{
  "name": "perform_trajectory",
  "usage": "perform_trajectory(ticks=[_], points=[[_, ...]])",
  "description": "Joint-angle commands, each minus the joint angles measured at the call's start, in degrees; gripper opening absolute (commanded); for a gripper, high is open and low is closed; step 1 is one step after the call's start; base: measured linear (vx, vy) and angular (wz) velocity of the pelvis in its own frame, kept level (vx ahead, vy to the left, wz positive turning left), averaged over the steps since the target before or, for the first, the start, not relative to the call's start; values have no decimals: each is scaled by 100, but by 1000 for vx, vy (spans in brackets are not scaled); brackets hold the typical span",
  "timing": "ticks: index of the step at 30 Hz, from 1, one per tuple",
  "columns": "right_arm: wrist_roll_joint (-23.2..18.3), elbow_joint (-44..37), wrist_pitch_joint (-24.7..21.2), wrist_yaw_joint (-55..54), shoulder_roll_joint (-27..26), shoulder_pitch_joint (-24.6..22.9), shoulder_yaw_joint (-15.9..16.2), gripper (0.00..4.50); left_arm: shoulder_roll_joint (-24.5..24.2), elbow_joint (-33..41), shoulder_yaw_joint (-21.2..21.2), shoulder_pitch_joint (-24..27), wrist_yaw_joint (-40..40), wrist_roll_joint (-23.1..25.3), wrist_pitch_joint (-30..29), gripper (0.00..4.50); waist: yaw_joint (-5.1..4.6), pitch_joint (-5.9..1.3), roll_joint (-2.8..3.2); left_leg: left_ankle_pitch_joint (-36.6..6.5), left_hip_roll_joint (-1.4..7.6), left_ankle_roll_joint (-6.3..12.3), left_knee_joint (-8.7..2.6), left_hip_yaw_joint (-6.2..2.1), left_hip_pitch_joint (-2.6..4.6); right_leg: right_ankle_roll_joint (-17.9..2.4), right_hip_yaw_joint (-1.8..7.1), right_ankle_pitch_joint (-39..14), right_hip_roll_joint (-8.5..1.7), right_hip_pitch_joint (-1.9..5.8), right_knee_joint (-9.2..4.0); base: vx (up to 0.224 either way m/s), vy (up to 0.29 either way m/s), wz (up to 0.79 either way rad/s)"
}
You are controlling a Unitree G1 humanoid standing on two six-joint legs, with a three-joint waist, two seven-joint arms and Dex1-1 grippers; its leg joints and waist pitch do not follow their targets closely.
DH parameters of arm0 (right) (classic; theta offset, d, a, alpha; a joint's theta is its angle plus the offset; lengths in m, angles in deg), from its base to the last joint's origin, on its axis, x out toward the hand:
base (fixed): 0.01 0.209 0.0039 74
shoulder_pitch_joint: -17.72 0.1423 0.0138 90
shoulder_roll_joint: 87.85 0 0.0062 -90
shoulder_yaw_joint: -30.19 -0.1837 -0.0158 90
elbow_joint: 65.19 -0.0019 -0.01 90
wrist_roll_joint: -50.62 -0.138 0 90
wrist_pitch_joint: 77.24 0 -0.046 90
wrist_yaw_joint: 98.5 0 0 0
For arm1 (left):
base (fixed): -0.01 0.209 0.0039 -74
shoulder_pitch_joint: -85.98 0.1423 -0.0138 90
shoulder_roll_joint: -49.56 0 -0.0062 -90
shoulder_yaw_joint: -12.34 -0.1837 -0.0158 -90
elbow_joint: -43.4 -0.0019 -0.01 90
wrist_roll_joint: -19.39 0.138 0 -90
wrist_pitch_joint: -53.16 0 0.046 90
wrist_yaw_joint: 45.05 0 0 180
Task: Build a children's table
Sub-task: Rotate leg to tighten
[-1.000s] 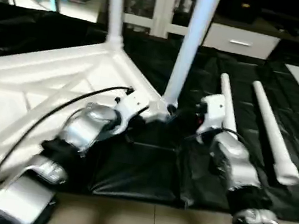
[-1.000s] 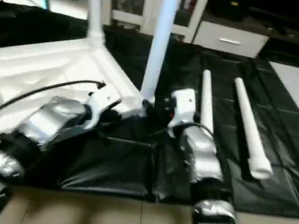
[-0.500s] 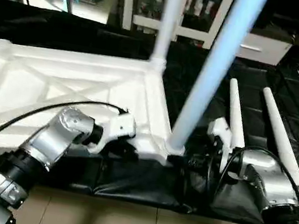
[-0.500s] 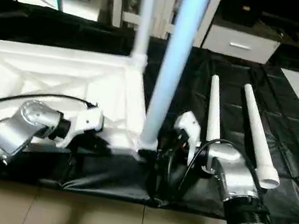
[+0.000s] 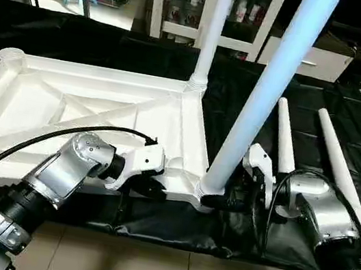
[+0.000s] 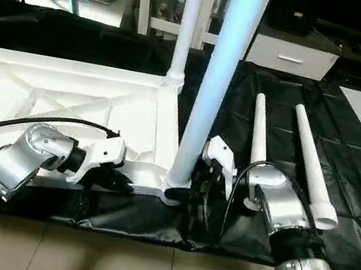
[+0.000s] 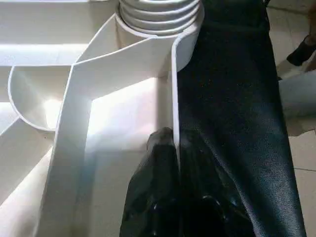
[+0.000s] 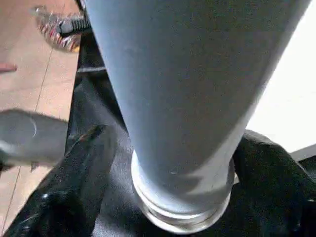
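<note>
Tabletop (image 5: pixel 102 105): white plastic, underside up, ribbed with an X-brace pattern. Two upright legs: near one (image 5: pixel 263 93) white with a pale blue cast, far one (image 5: pixel 212 29) white. Two loose legs (image 5: pixel 284 135) (image 5: pixel 338 165): white. Sheet (image 5: pixel 256 99) under all: black, glossy, creased. Floor (image 5: pixel 144 267): beige tile. Forearms (image 5: pixel 67 171): silver, with black cable (image 5: pixel 41 139). Gripper fingers (image 7: pixel 158 197): black; gripper housings (image 5: pixel 138 162) white. Cabinet (image 5: pixel 270 11) behind: white frame, glass doors.

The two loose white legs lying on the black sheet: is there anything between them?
Only the right arm and its cable, at their lower ends. In the head views, only bare black sheet shows farther up between the two loose legs.
</note>
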Motion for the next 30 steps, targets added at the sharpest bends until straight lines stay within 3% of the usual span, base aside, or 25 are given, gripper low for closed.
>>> perform_trajectory(ticks=[1, 4, 11, 23, 25, 28, 30], points=[[96, 76, 103, 76, 92, 80, 21, 350, -49, -103, -229, 82, 50, 163, -93, 0, -6, -363, 17, -1603, 142, 101, -418, -9, 35, -1165, 242, -1684, -210, 253, -368, 0, 0, 0], [123, 135, 143, 95, 85, 101, 25, 343, -50, -85, -238, 81, 46, 164, -118, 0, -1, -369, 20, -1573, 143, 101, -416, -8, 46, -1163, 242, -1638, -205, 253, -363, 0, 0, 0], [255, 313, 338, 175, 68, 156, 112, 273, -26, -102, -250, 66, 48, 182, -142, 0, 6, -365, 12, -1610, 142, 96, -420, -14, 40, -1122, 238, -1758, -209, 260, -373, 0, 0, 0], [390, 555, 523, 206, 30, 187, 158, 262, -34, -132, -286, 53, 41, 223, -158, 0, 4, -370, 39, -1662, 141, 94, -416, -14, 46, -1202, 234, -1629, -198, 270, -360, 0, 0, 0], [401, 716, 429, -294, -137, 227, 18, 262, 63, -234, -203, 9, -153, 226, -202, 0, -1, -355, 42, -1784, 139, 67, -426, -17, 54, -1170, 233, -1803, -204, 261, -382, 0, 0, 0], [470, 1011, 359, -1135, -394, 298, -167, 261, 258, -413, -37, -96, -515, 205, -343, 0, -65, -329, 21, -2224, 125, -86, -443, -57, 89, -928, 212, -2587, -219, 235, -464, 0, 0, 0], [523, 1411, 214, -2223, -746, 400, -369, 261, 678, -766, 312, -352, -1307, 168, -720, 0, -102, -308, 34, -2385, 109, -190, -443, -68, 122, -825, 200, -2921, -213, 186, -510, 0, 0, 0]])
